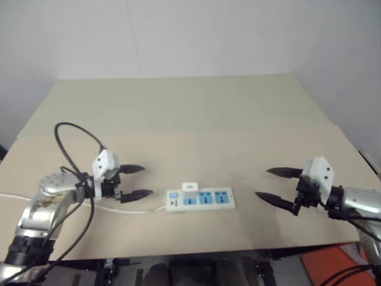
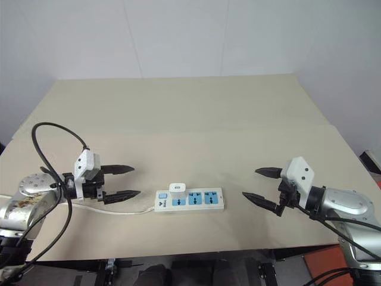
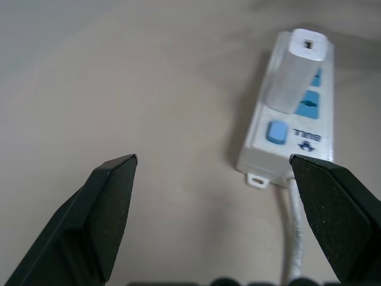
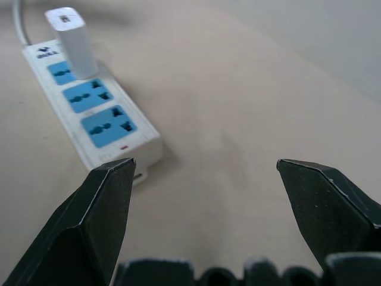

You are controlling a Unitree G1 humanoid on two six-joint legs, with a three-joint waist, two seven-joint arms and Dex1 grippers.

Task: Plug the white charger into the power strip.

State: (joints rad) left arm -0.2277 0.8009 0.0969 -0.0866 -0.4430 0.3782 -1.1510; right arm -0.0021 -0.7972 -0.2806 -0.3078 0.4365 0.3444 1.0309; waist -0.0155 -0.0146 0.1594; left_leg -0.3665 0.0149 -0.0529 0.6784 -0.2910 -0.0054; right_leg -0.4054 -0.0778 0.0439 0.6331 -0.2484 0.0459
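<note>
Near the front edge of the wide beige desk lies the long white rectangular power strip with three blue socket faces, its length running across the robot's front. On its left end sits a small blue switch, and from that end a thin white cord trails away to the left across the desk. Standing upright in the socket next to the switch is the small white boxy charger; the wrist views show its body rising straight from the blue face, seated in the strip, while the other two sockets are bare.

Left of the strip, the left tool hovers with its two black fingers spread wide and nothing between them. Its tips point toward the strip's switch end and stop just short of it, near but not touching, above the cord. In the left wrist view the strip's near end lies just beside one black finger, and the charger stands farther along.

Right of the strip, the right tool also stands with its black fingers wide apart and empty, pointing back toward the strip's far end. It is well apart from the strip, with bare desk between them. Both tools flank the strip and hold nothing.
</note>
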